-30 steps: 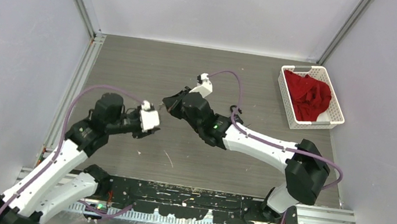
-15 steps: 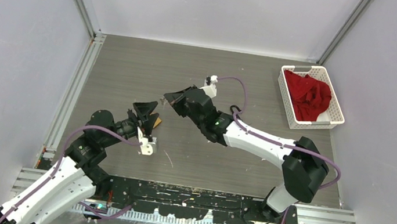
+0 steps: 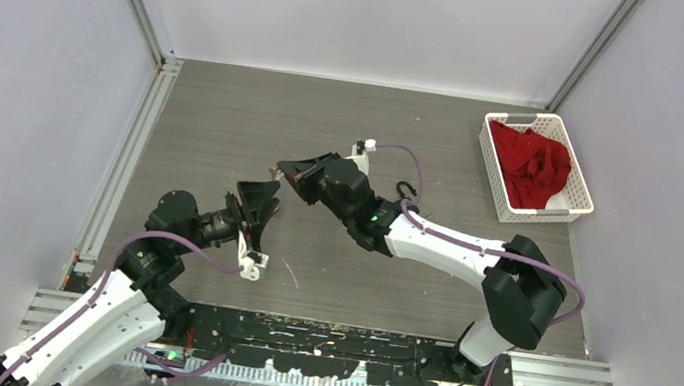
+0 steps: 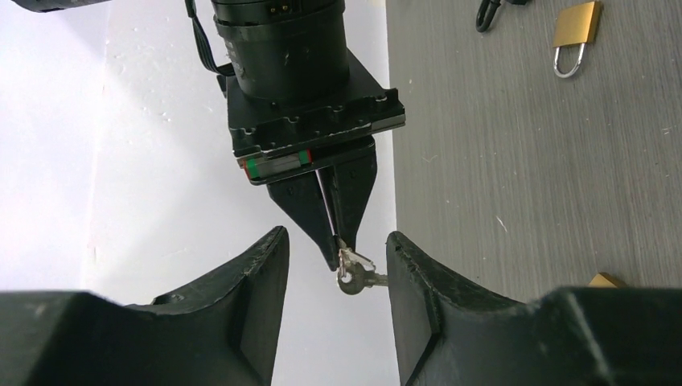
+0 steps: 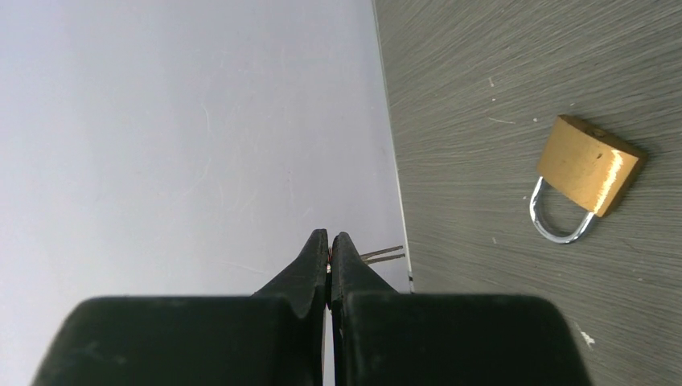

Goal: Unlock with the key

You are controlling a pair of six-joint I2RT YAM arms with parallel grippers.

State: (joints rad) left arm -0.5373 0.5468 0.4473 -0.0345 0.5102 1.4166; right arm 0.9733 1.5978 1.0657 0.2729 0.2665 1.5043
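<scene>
Right end effector (image 5: 330, 236) half-hides key (image 5: 384, 254).

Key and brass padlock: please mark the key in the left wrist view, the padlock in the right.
key (image 4: 354, 280): left wrist view, its round head.
brass padlock (image 5: 589, 165): right wrist view, its brass body.

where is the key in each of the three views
top external: too small to make out; it would be at the right gripper tip, near picture centre.
left wrist: key low centre, hanging from that gripper's shut fingertips.
right wrist: the key pokes out rightward past the fingertips, low centre.
shared landmark: the right gripper's black fingers pinching it.
</scene>
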